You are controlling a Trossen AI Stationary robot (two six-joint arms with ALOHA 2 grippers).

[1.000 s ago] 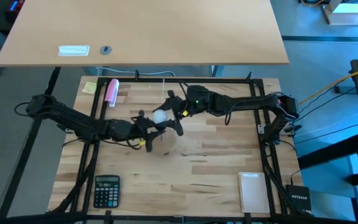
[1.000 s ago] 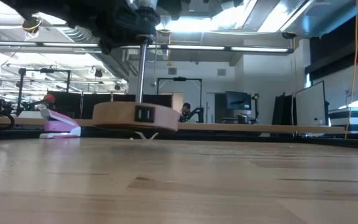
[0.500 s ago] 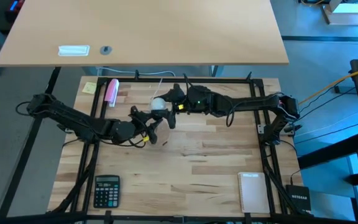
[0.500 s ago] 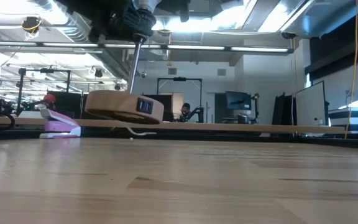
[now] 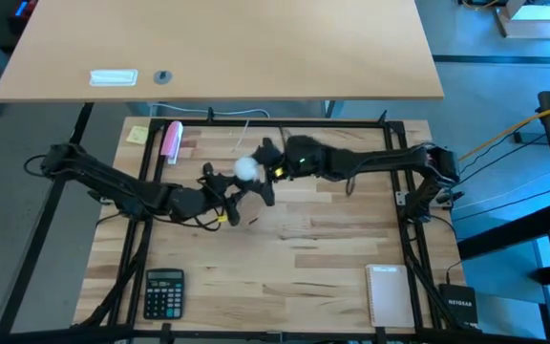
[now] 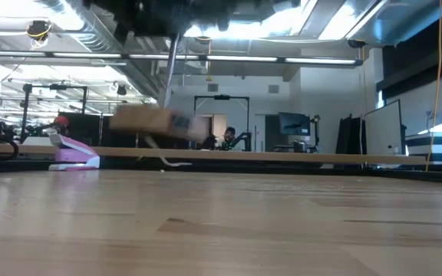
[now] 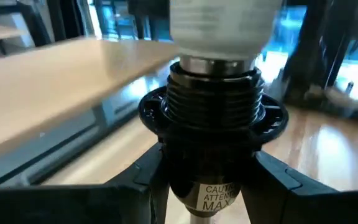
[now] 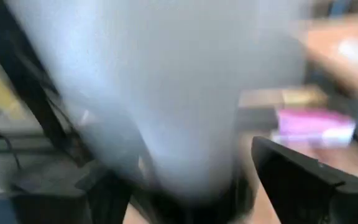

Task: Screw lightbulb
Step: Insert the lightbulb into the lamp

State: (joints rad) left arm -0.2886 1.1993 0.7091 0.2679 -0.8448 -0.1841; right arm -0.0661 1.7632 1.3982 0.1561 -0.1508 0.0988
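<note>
Left gripper (image 5: 225,187) clamps the black threaded socket (image 7: 211,118) just below the small white lightbulb (image 5: 246,169); right gripper (image 5: 259,164), jaws parted, flanks that lightbulb.

Even overhead lighting; heavy motion blur in two views.
Bright ceiling panels (image 6: 336,23) glare across the low view, where the round wooden disc base (image 6: 156,123) smears. The small white pear-shaped bulb (image 8: 148,93) fills the right wrist view as a blur. The pale wooden table (image 5: 332,239) shows soft shadows.
</note>
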